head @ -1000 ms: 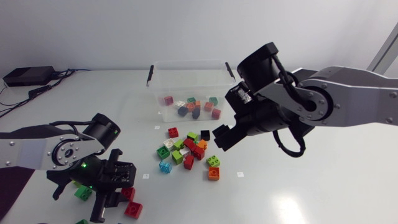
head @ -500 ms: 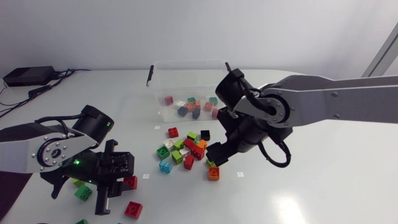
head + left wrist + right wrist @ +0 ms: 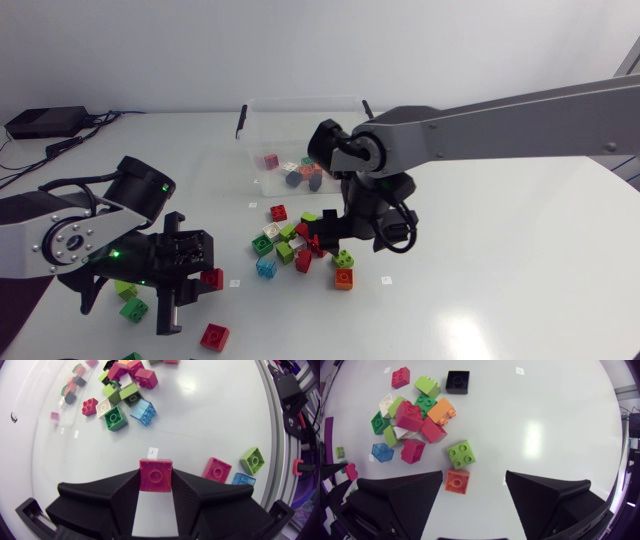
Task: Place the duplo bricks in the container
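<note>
The task is sitting at an early stage: the clear container at the far side of the table is holding only a small batch of bricks, roughly 8 as far as the head view is showing, with the right arm covering part of it. Most of the work is remaining. About 15 bricks are lying in a loose pile in front of the container, among them a black brick, a pale blue see-through brick, a lime brick and an orange brick. At least 4 more are lying well apart from that pile near the left arm, including a red brick on the table and a green brick. The left gripper is pinching 1 red brick between both fingers, open underside facing the camera, and it is hanging above the table, well apart from the container, so that brick is looking like the next to go in. The right gripper is spread wide and holding nothing, hovering over the near edge of the pile with the orange brick just inside its left finger. As for obstacles, the right arm is reaching across in front of the container, lying between it and the left gripper, which is likely to crowd the path for a drop. Small white markers are dotting the table, and a black box with cables is sitting at the far left corner, clear of the work.
</note>
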{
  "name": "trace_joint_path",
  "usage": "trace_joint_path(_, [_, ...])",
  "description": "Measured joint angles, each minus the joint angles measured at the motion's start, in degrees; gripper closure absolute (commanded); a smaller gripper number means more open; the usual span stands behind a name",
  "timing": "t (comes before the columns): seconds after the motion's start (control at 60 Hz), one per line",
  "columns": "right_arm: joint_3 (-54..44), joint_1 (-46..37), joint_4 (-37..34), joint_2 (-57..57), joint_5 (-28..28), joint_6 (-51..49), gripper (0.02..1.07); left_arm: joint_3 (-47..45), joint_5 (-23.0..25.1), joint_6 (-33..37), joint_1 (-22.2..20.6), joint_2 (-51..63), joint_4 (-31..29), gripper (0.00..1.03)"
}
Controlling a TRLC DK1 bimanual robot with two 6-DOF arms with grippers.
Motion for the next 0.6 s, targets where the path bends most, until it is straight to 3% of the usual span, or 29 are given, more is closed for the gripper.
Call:
trace_joint_path(0.283, [0.7,3.1,1.8,2.9,-3.1,4.9,0.17,1.7,0.0,-2.6,1.1,-1.3,0.5,0.86])
trace_joint_path(0.417, [0.5,2.8,2.6,3.5,-3.8,6.0,0.27,4.7,0.0,-4.7,1.7,-1.6,1.9,0.86])
trace_joint_path(0.6, [-1.6,2.6,3.8,4.2,-3.9,6.4,0.28,9.1,0.2,-8.4,1.9,-1.7,3.7,0.86])
